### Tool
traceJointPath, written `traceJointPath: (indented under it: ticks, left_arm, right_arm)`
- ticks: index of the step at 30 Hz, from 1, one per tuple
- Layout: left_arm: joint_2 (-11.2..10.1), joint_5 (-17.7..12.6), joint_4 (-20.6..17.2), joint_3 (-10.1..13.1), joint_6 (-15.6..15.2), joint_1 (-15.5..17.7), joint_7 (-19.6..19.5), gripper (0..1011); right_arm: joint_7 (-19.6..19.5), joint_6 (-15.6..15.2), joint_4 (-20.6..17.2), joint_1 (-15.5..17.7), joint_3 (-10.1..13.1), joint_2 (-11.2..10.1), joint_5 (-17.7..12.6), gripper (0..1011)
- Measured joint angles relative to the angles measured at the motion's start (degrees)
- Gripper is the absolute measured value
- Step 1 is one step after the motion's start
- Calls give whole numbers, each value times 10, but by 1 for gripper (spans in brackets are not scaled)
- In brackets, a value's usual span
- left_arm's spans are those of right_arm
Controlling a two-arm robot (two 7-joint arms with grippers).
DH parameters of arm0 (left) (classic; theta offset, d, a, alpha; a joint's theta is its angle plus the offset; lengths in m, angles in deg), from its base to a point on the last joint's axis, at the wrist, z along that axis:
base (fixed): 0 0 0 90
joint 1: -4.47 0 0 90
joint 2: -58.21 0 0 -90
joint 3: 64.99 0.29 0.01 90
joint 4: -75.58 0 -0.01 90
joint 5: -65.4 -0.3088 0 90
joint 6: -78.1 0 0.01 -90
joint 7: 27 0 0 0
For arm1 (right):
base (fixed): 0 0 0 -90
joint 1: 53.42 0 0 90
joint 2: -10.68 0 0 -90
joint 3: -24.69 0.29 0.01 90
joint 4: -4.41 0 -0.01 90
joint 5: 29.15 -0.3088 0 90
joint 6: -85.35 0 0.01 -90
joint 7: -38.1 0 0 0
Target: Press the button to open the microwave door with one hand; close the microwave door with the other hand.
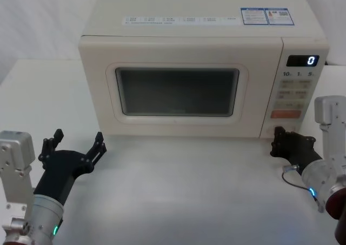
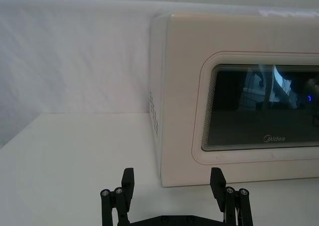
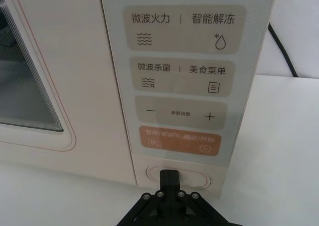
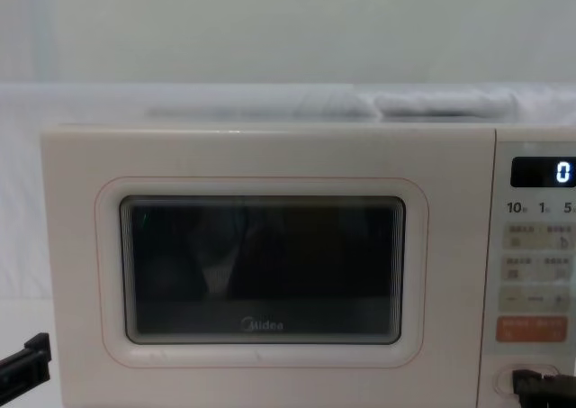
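Right gripper (image 3: 168,175) against button (image 3: 194,175)

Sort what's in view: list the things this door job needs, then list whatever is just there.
Job:
- button, right gripper shut, tip at it
- microwave door, closed
- left gripper open, waiting before the door's left side

Just there:
- orange key
- display reading 0
- black cable
- table

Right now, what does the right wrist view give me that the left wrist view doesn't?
Right wrist alone: the control panel, the orange key, and the right gripper shut, its tip on the button. Left wrist alone: the left gripper open in front of the microwave's lower left corner, the microwave's side vents, and the Midea logo. Both: the microwave door, shut, and the white table.
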Motion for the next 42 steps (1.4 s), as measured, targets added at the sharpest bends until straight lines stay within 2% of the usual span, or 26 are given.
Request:
traceJointPath:
  ticks: [18,42]
  left_arm:
    - [0,0,0,0,0,0,0,1001]
    - [0,0,0,0,0,0,0,1001]
  right_arm:
    - [-6,21,15,-2,4,8,5,0]
    - [-5,40,50,-26,-1,18,11,0]
